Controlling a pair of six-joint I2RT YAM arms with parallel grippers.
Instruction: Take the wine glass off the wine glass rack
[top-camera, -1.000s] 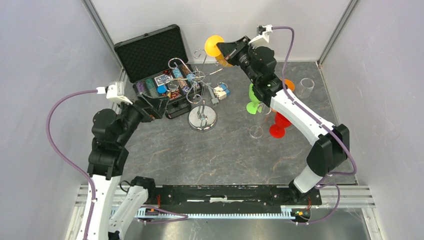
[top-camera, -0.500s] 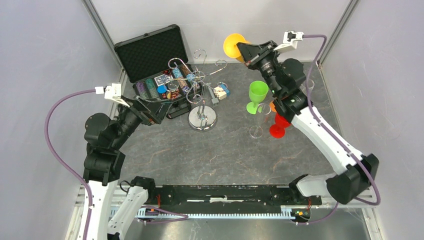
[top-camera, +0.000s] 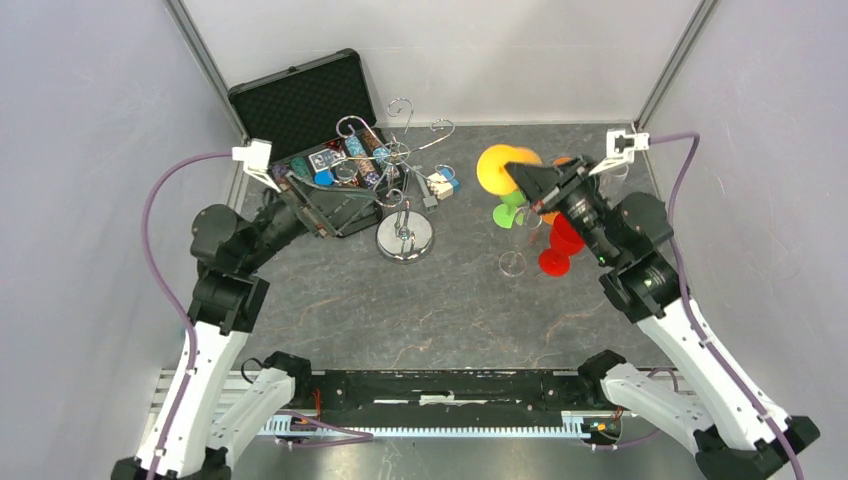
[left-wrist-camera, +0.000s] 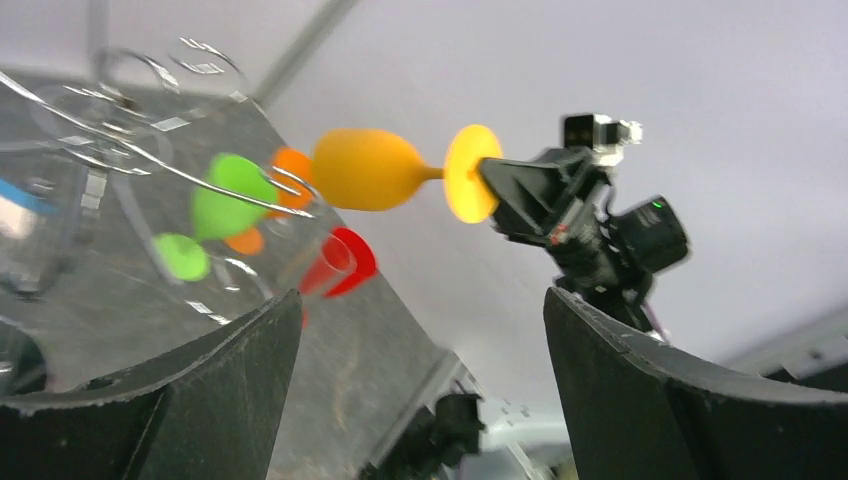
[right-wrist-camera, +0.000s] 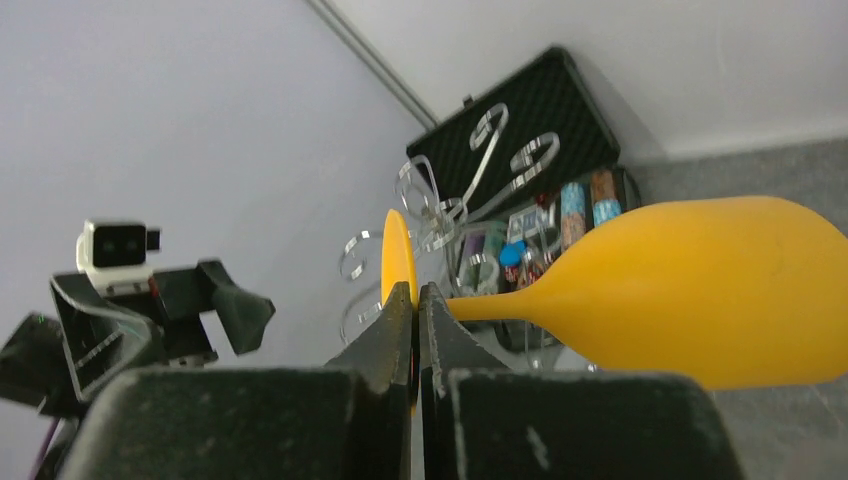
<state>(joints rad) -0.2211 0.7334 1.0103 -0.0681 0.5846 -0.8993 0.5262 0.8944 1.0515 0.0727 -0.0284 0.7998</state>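
A yellow glass (right-wrist-camera: 700, 300) is pinched by its foot in the right gripper (right-wrist-camera: 415, 292), well right of the rack (top-camera: 404, 240). The left gripper (left-wrist-camera: 420, 300) is spread, empty. Removal is judged done.

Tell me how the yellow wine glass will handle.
Gripped only by its thin foot in the right pincer, the yellow wine glass may pivot or slip. Opaque and bright, it looks plastic, probably light. Laid sideways, its round bowl would likely roll.
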